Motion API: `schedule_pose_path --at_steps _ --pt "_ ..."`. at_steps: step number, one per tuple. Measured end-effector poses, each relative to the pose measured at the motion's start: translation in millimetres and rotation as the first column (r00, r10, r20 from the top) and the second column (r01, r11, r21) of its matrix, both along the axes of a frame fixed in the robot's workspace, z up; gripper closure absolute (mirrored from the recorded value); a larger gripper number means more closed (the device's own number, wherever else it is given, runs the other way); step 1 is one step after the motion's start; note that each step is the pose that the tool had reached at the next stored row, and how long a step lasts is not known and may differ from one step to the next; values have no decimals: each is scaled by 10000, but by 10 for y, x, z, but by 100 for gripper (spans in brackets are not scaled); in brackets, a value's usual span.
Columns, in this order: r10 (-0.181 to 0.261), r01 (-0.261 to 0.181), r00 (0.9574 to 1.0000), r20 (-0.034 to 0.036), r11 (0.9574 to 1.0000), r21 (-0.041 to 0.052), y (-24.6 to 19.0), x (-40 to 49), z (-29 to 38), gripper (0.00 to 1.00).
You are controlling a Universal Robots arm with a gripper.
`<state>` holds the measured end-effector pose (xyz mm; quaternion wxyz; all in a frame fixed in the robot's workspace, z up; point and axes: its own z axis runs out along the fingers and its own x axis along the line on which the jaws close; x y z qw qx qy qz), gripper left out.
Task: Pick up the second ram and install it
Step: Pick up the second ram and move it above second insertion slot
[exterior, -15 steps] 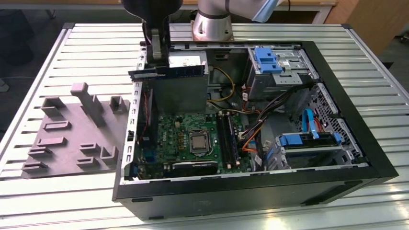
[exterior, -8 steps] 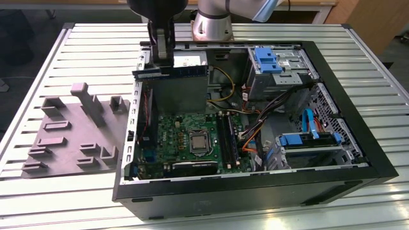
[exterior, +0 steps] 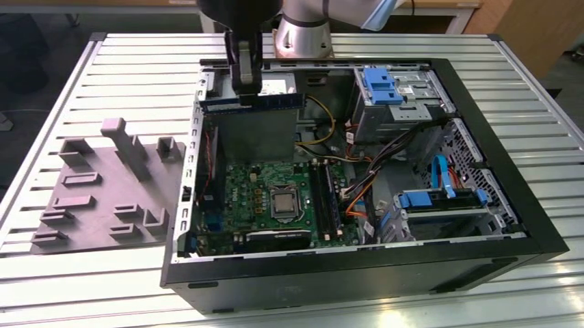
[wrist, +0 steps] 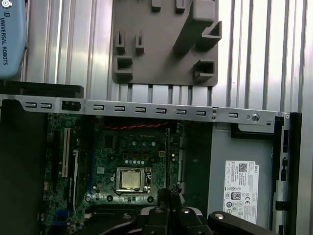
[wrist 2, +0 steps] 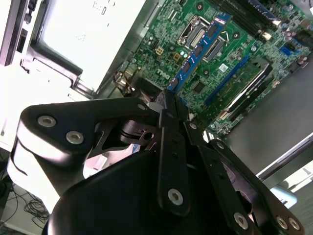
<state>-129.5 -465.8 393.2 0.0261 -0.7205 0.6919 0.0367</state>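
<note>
In the exterior view my gripper (exterior: 246,94) hangs over the back of the open computer case (exterior: 511,225), shut on the second ram (exterior: 273,103), a thin blue-green stick held level above the case. The second wrist view has the ram (wrist 2: 198,51) reaching out from my shut gripper (wrist 2: 167,100) over the green motherboard (wrist 2: 254,44). In the first wrist view the gripper (wrist: 168,198) sits above the motherboard (wrist: 132,147), near the processor socket (wrist: 131,179). The long black memory slots (exterior: 324,195) lie below and nearer the case front than the ram.
A grey fixture block (exterior: 109,198) with upright posts sits on the slatted table at the exterior view's left. Inside the case are blue drive brackets (exterior: 383,85), orange and black cables (exterior: 365,184) and a silver power supply (wrist: 242,181). The case's metal rim (wrist: 146,106) crosses the first wrist view.
</note>
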Motion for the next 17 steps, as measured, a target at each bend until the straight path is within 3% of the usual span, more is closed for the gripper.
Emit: schedule_pose_path --at_steps 17 --pt "-12 12 10000 1 10000 0 0 227 -6 88"
